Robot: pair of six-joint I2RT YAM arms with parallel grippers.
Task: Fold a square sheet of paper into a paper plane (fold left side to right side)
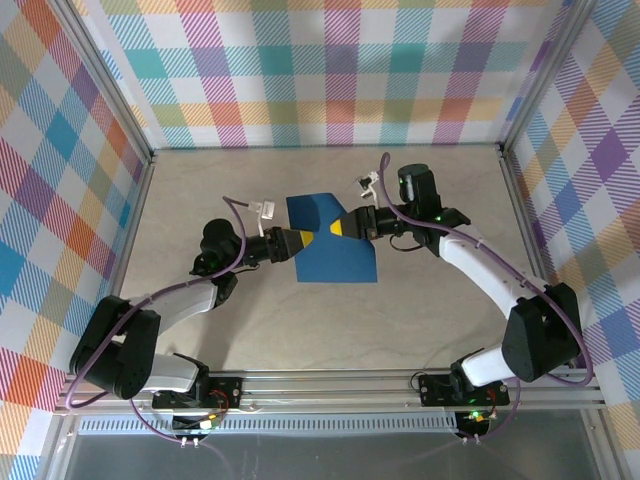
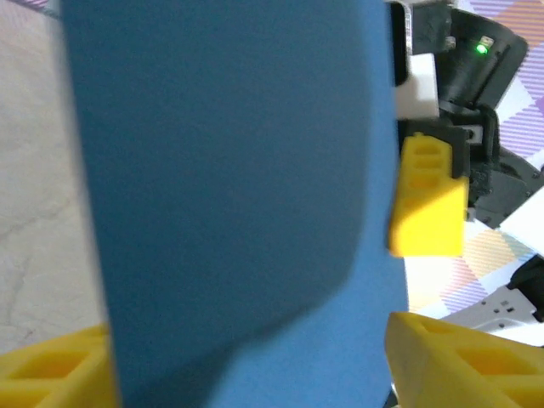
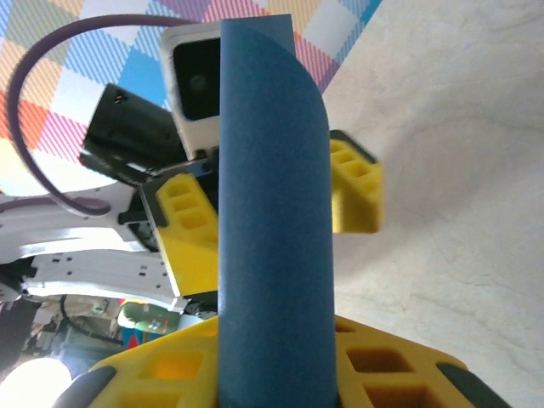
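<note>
— Dark-blue and thin, the square sheet of paper (image 1: 338, 258) sits above the middle of the pale table (image 1: 250, 330), between the two arms. Does all of it lie flat?
— No. From above, the near part is held up off the table, and the part at the grippers is lifted and bows over in a curve. The right wrist camera shows that raised part as a tall blue band with a rounded top corner.
— What has hold of it?
— The right gripper (image 1: 341, 228). It reaches in from the right, and in its own camera the blue band rises out of the narrow gap between its yellow fingers (image 3: 161, 374), touching both. It is pinching the paper.
— And the left gripper (image 1: 302, 240)?
— It comes in from the left, its tip near the right one's. Its jaws stand wide: in the right wrist view its yellow fingers (image 3: 189, 234) sit one on each side of the raised band, just beside it. Whether either pad touches the paper, I cannot tell.
— Does its own camera agree?
— Yes. There the sheet stands between one yellow finger low at the left and the other low at the right, well apart. One yellow finger of the right gripper shows just past the paper's right edge.
— Any creases?
— Too close and blurred to tell; a soft shadow falls across its upper part
</note>
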